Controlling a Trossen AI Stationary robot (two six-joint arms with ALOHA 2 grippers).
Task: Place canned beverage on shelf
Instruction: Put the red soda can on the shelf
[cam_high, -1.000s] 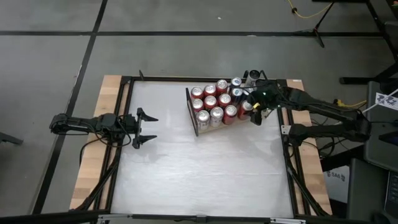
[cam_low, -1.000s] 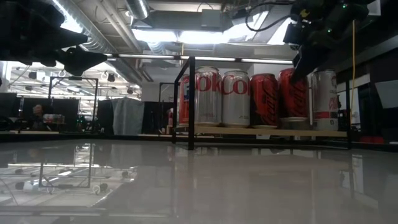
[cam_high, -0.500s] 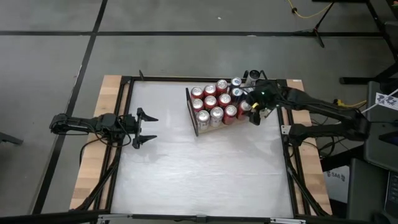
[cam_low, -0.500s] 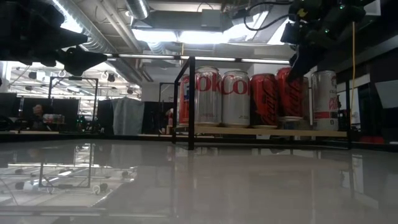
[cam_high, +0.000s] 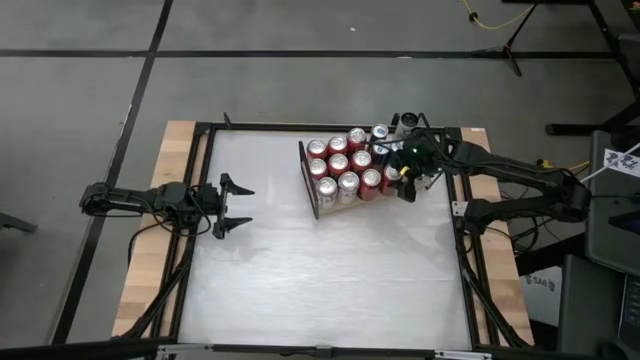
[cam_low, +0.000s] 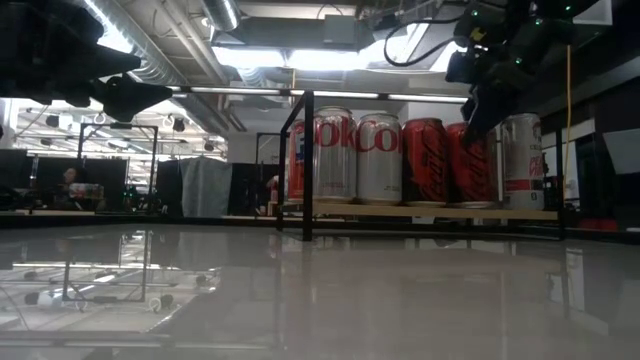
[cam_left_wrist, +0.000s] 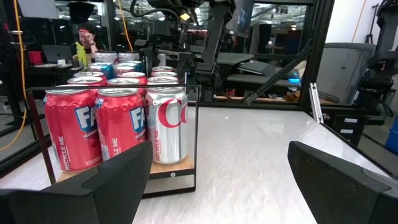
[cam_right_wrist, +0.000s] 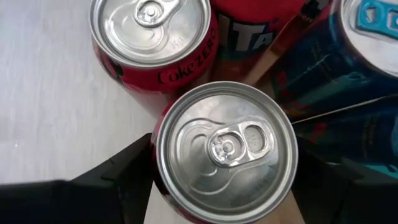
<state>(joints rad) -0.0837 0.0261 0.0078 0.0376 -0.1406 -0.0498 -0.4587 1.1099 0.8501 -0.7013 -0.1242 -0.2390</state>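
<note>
right of the middle of the flat light-brown wood-grain shelf (cam_high: 352, 200), the right claw (cam_high: 404, 183) holds a red aluminium beverage can with a silver pull-tab lid (cam_right_wrist: 225, 152) from above, one dark finger pressed to each side of it in the right wrist view. the can sits short of the board's right end, with its thin dark upright rail (cam_high: 308, 180), and just beside a red coke zero can (cam_right_wrist: 153, 38) in the neighbouring row. in the low view its base looks level with the bases of the other cans on the board (cam_low: 420, 211), so it seems set down or very nearly so, though i cannot tell for certain that its weight is off the claw.

by my judgement the placing is almost finished: the shelf already carries a block of red and silver cans (cam_high: 340, 168), and what is left is letting go and lifting clear without nudging the neighbours.

the right arm reaches in from the right edge of the white worktop (cam_high: 320, 270), wrist bent down over the can. the left claw (cam_high: 234, 205) waits well apart at the worktop's left side, fingers spread wide and holding nothing.
</note>
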